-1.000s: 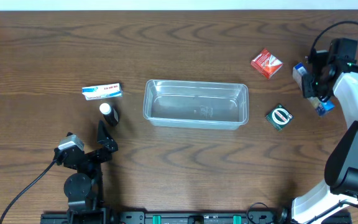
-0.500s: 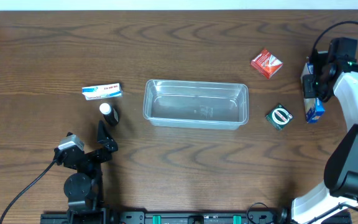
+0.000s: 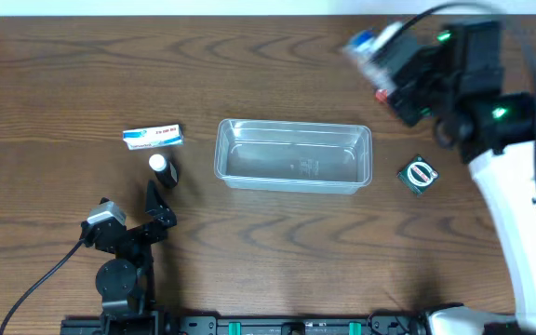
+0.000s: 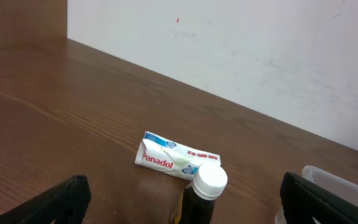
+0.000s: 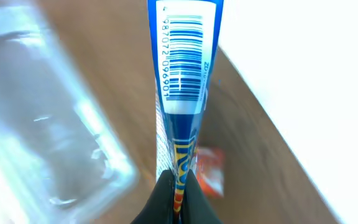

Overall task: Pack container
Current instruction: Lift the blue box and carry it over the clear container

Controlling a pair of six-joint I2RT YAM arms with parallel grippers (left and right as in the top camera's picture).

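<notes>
The right hand point(image 5: 178, 188) has swung its pinched blue-white carton point(image 5: 185, 74) toward the clear container point(image 3: 291, 124).

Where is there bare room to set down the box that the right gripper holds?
The clear container is empty, so its whole floor is free. Bare wood also runs along the far side behind it and the near side before it. Crowded: left of it, Panadol box beside white-capped bottle; right of it, the green box.

Bright, even light with soft shadows. Up and right of the clear rectangular plastic container point(image 3: 292, 155), the white robot arm point(image 3: 515, 200) and the blue-and-white cardboard box point(image 3: 366, 45) are motion-blurred.
</notes>
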